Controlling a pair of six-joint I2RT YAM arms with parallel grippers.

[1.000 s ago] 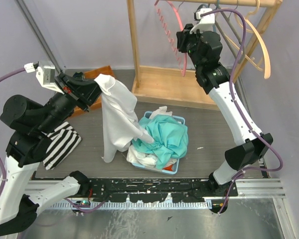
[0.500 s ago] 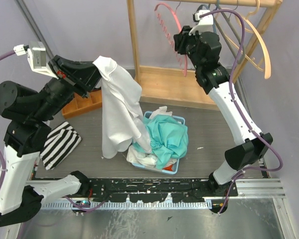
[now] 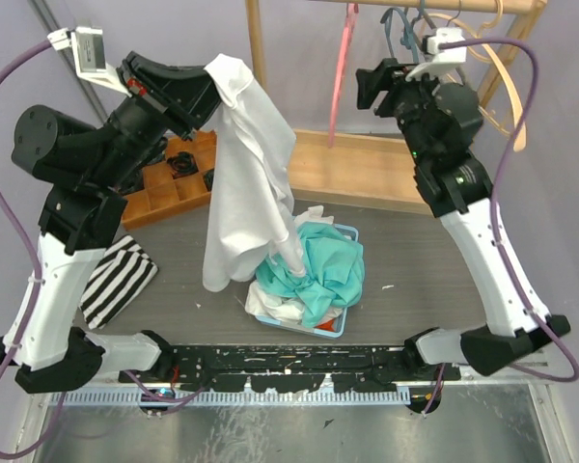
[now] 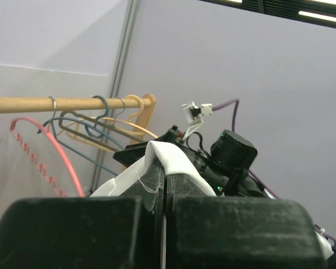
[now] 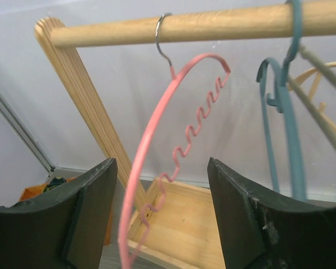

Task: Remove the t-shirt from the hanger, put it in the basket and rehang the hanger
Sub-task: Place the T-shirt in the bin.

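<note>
Our right end effector (image 3: pixel 370 85) has just sprung wide, leaving the pink plastic hanger (image 3: pixel 340 77) bare on the wooden rail (image 5: pixel 224 23). Our left end effector (image 3: pixel 208 77), clamped on the white fabric t-shirt (image 3: pixel 246 183), hoists it higher over the light-blue laundry basket (image 3: pixel 351 231); the shirt looks freed.

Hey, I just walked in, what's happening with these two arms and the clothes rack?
The left hand is shut on a white cotton t-shirt, holding it high so it drapes down toward the blue plastic basket of clothes. The right hand is open in front of the pink plastic hanger, which hangs bare on the round wooden rail. The shirt is off the hanger.
</note>
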